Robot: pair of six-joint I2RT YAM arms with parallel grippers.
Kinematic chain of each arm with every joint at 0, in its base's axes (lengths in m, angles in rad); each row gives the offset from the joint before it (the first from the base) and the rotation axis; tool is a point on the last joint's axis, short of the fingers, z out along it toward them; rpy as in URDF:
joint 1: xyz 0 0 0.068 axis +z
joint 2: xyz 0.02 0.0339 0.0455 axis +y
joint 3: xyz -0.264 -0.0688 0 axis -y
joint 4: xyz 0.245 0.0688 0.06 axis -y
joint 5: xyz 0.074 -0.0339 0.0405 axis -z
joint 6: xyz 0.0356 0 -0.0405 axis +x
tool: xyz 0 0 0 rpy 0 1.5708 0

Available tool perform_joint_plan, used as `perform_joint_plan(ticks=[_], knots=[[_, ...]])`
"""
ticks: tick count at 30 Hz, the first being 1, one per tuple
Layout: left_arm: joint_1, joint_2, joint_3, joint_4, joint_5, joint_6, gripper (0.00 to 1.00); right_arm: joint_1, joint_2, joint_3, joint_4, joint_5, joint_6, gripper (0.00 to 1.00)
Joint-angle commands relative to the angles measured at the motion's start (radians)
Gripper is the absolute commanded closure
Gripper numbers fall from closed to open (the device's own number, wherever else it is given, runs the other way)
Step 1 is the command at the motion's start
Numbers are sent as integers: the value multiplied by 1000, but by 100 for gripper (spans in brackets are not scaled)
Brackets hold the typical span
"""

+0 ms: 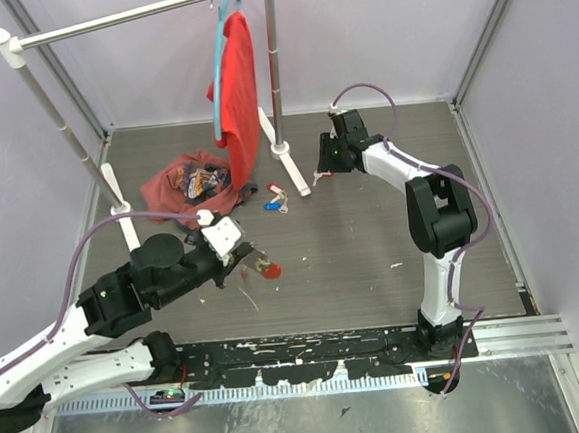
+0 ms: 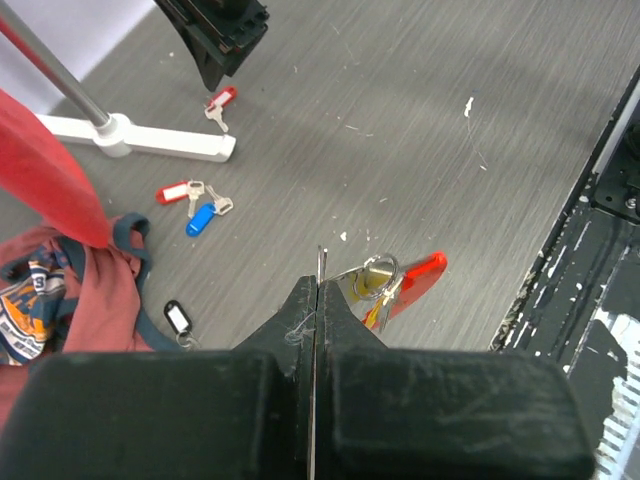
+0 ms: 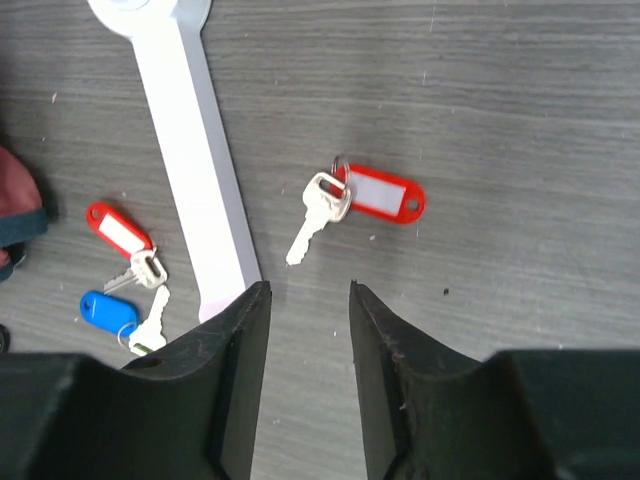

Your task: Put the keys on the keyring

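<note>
Overhead, the left claw (image 1: 242,254) is holding the keyring (image 1: 267,269) high over the tabletop (image 1: 372,250). From the left wrist, its fingers (image 2: 298,312) are pressing tight on a thin metal key. From the right wrist, the right claw (image 3: 308,300) is hovering partly open and empty above a red-tagged key (image 3: 352,198) beside the white rack foot (image 3: 195,150).

The table (image 3: 520,90) is matt grey with a fine wood-like grain, scuffed and flecked with white. The loose key (image 3: 312,215) is dull silver metal; its red tag (image 3: 385,195) is glossy plastic with a white paper-like insert. The keyring (image 2: 380,272) is thin shiny metal. The rack foot (image 3: 190,140) is smooth white plastic, the shirt (image 1: 239,90) soft red cloth, the right gripper (image 3: 308,288) matt black, faintly scratched plastic
</note>
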Motion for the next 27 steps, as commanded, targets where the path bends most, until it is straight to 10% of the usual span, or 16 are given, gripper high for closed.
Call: perform_joint_plan(ticks=[1, 27], knots=[[-2, 30, 79, -58, -1, -76, 100, -17, 36, 94, 48, -36, 17, 59], [-1, 104, 130, -144, 48, -114, 100, -43, 251, 271, 5, -80, -3, 66]])
